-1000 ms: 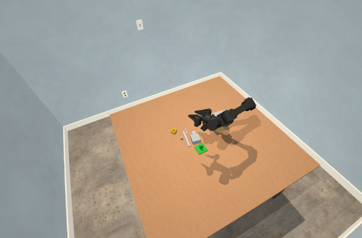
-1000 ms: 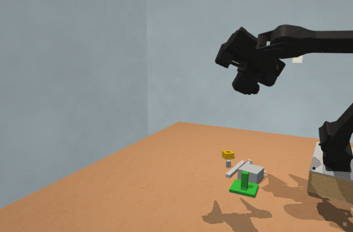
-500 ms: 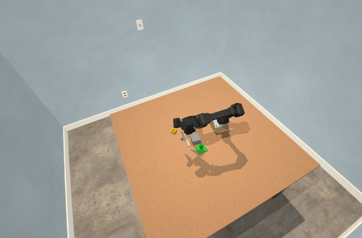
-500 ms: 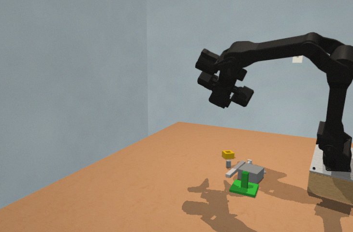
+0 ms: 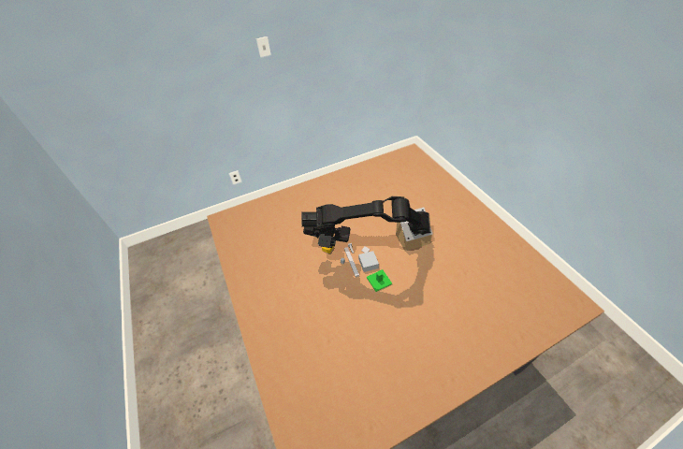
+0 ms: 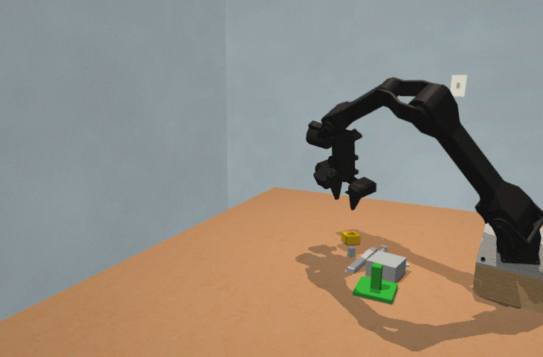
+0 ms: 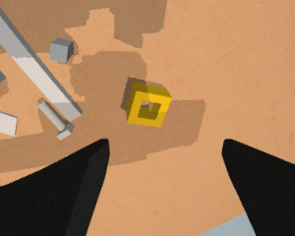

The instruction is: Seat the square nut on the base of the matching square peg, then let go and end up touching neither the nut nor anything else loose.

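Note:
The yellow square nut [image 6: 350,236] lies flat on the table, also in the wrist view [image 7: 147,104] and half hidden under the gripper in the top view [image 5: 327,249]. The green square peg [image 6: 376,277] stands upright on its green base [image 6: 375,291], to the right of the nut; it also shows in the top view [image 5: 379,279]. My gripper [image 6: 345,199] hangs well above the nut, pointing down, open and empty. In the wrist view the two dark fingers frame the table just below the nut.
A grey block [image 6: 386,265], a grey bar [image 6: 361,259], a small grey cube [image 6: 351,251] and other small grey pieces lie between the nut and the peg. The arm's base block [image 6: 514,273] stands at the right.

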Tool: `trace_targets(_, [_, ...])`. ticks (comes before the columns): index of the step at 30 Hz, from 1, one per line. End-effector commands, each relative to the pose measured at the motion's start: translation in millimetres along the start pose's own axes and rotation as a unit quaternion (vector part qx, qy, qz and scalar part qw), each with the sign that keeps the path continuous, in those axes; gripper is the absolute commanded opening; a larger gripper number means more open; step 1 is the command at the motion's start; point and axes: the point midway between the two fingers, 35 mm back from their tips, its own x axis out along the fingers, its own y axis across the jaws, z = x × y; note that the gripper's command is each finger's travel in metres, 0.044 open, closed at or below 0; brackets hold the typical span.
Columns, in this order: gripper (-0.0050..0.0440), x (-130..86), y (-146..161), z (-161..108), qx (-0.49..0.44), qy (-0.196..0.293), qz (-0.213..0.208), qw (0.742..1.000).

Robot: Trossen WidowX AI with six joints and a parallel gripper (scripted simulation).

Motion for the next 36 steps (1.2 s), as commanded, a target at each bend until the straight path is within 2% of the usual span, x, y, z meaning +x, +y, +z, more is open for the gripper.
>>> trace_targets(1, [0.0320, 47.5, -3.3, -20.9, 0.096, -0.075, 0.078, 0.989])
trace_targets(4, [0.0320, 64.9, -3.0, -28.2, 0.134, -0.107, 0.107, 0.979])
trace_targets(9, [0.0320, 64.9, -3.0, -28.2, 0.134, -0.107, 0.107, 0.979])
trace_targets(13, [0.0320, 75.9, -1.0, -25.5, 0.134, -0.107, 0.107, 0.979])
trace_targets(36, [0.0320, 108.9, 5.0, -17.2, 0.134, -0.107, 0.107, 0.979])
